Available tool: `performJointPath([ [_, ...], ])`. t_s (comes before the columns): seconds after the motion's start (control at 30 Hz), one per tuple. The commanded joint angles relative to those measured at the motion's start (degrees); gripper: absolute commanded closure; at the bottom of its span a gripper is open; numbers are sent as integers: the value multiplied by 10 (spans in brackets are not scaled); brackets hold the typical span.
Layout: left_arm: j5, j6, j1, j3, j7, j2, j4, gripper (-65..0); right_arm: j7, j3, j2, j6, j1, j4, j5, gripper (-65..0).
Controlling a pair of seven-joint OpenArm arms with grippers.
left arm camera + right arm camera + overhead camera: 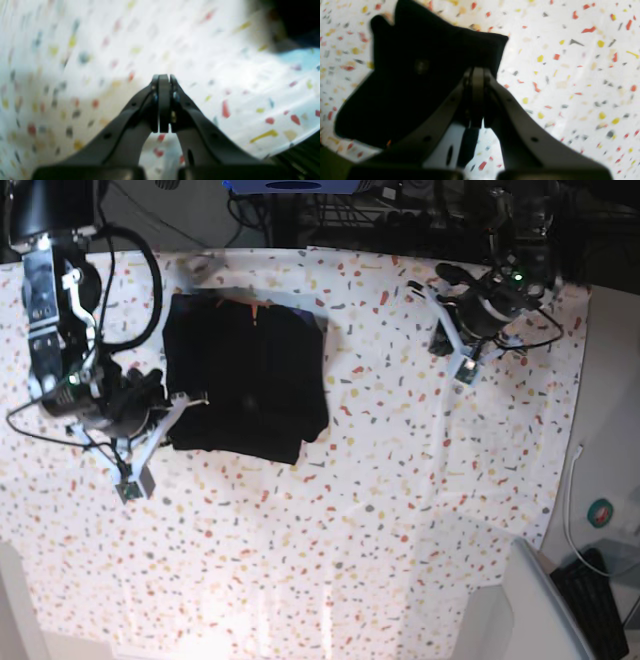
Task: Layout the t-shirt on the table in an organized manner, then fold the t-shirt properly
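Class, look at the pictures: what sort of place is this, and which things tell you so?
Probably a robotics lab or workshop: two robot arms work over a cloth-covered table, cables and equipment crowd its far edge, and a folded black t-shirt serves as the practice object.

Right gripper [478, 75] at centre frame, jaws pressed together, tips at the edge of the black t-shirt [415, 82] bunched across the left; speckled table [570, 82] fills the right side.

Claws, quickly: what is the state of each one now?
Left claw: closed, empty.
Right claw: closed, beside the t-shirt, holding nothing.
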Motion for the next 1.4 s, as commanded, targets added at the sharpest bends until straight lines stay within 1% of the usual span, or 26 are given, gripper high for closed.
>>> performJointPath([
  [0.0, -25, -2, 1, -22, -11, -7, -2, 0, -1, -24, 4, 2, 32, -7, 6, -74],
  [0.03, -42, -2, 4, -45, -11, -14, -10, 0, 1, -47, 6, 2, 52, -24, 6, -168],
  [0.1, -64, -2, 7, -76, -11, -23, -21, 0, 10, -79, 7, 2, 80, -54, 6, -324],
  [0.13, -69, -2, 7, -83, -11, -24, -23, 0, 19, -85, 7, 2, 88, -69, 6, -363],
  [0.17, -72, -2, 6, -83, -11, -26, -25, 0, 29, -91, 7, 2, 95, -85, 6, -374],
  [0.27, -76, -2, -3, -78, -10, -25, -27, 0, 53, -104, 7, 2, 110, -131, 6, -375],
  [0.3, -76, -2, -15, -64, -10, -25, -25, -82, 57, -108, 6, 2, 112, -140, 6, -375],
  [0.33, -76, -2, -26, -46, -10, -25, -26, -196, 63, -111, 6, 2, 112, -149, 6, -375],
  [0.4, -76, -2, -41, -19, -9, -25, -27, -369, 75, -111, 6, 2, 112, -160, 6, -375],
  [0.43, -76, -2, -48, -8, -9, -24, -27, -428, 81, -111, 6, 2, 112, -166, 6, -375],
  [0.47, -76, -2, -54, 3, -9, -24, -28, -449, 86, -110, 6, 2, 112, -171, 6, -375],
  [0.57, -76, -2, -76, 33, -11, -24, -54, -456, 94, -110, 7, 2, 113, -189, 6, -375],
  [0.63, -76, -2, -105, 48, -11, -22, -93, -456, 100, -109, 7, 2, 111, -199, 6, -375],
  [0.67, -76, -2, -123, 62, -11, -15, -113, -456, 103, -108, 7, 2, 108, -199, 6, -375],
  [0.73, -76, -2, -154, 78, -11, -2, -142, -456, 106, -107, 17, 2, 104, -197, 6, -375],
  [0.87, -77, -2, -204, 110, -11, 24, -178, -459, 106, -106, 23, -2, 101, -185, 6, -375],
  [1.0, -77, -2, -243, 132, -12, 39, -223, -461, 104, -77, 32, -3, 100, -174, 6, -375],
  [1.17, -77, -2, -289, 157, -14, 45, -302, -466, 106, -70, 33, 1, 103, -194, 6, -375],
  [1.37, -77, -2, -319, 195, -14, 57, -341, -457, 107, -73, 29, 1, 103, -194, 6, -375],
])
